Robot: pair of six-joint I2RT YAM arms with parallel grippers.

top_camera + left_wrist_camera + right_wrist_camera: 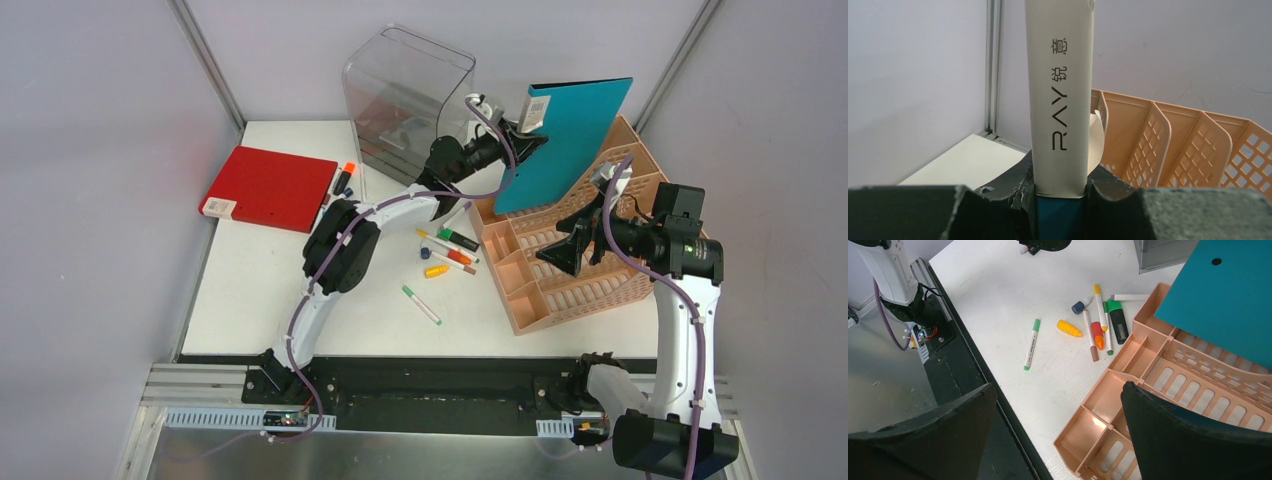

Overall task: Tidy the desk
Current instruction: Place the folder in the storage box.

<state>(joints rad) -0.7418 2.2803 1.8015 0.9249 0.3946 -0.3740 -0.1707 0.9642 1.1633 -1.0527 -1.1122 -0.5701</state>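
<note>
Top view: desk (260,290) fills the middle of the frame, grey walls around it, arm bases along its 6 o'clock edge. I see the left gripper (528,135) up at about 1 o'clock, clenched on the spine of a teal folder (570,140). The folder is held upright and tilted, its lower edge down in the rack (560,300). In the left wrist view both fingers pinch the spine just under a white label (1060,100) that reads RAY. The rack sits at 3 o'clock on the desk, peach lattice, several slots. The right gripper (570,240) hovers over the rack's near slots, jaws released and wide apart, nothing between them. A clear box (405,90) stands at 12 o'clock, just beside the rack's far corner. A red folder (268,187) lies flat at 10 o'clock, well apart from the rack. Loose pens (448,250) are bunched at centre, just left of the rack. One green marker (421,305) lies alone toward 6 o'clock.
</note>
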